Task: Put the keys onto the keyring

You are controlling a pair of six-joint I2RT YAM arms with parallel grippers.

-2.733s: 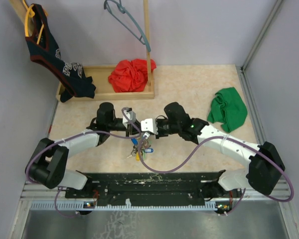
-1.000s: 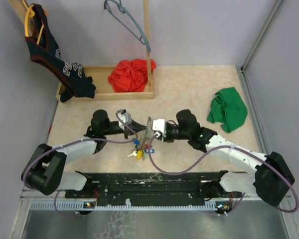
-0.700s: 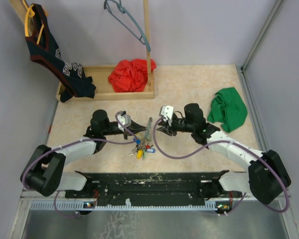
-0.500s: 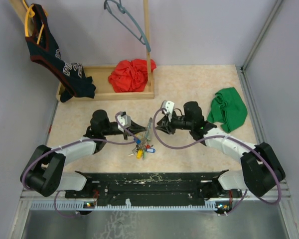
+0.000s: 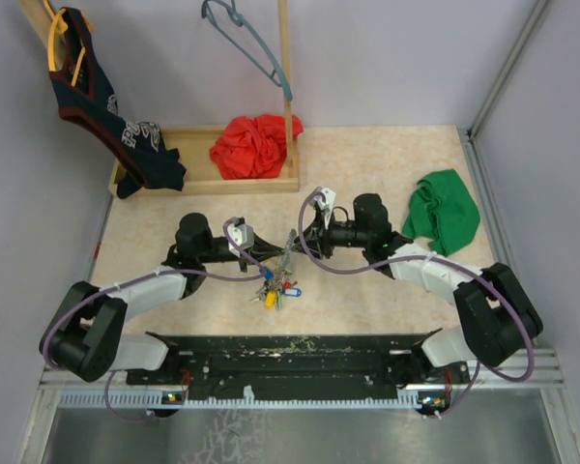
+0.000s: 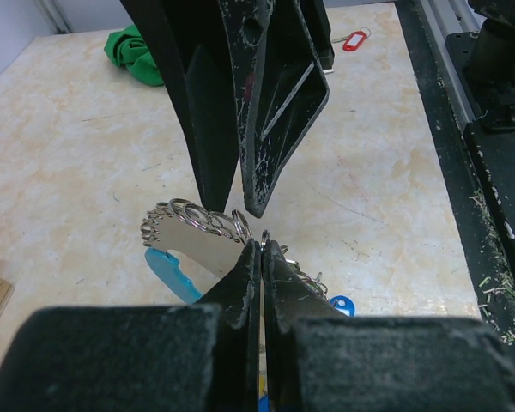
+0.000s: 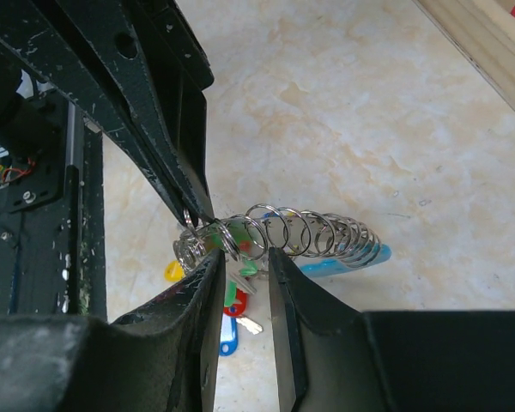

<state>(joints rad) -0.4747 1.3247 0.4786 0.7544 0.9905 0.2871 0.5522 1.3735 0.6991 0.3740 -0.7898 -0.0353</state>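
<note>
- Clamping the large grey hoop keyring, light-blue section included, the left gripper has its jaws pinched tight on the hoop's thin edge.
- Hoop is held above the beige marbled table, mid-scene, between the two arms.
- Meeting it from the right, the right gripper has its jaws narrowly parted around small silver split rings strung on the hoop. Whether it grips one: cannot tell.
- Dangling just near of the hoop: small silver keys with coloured plastic tags.
- Crumpled green cloth lies well to the right.
</note>
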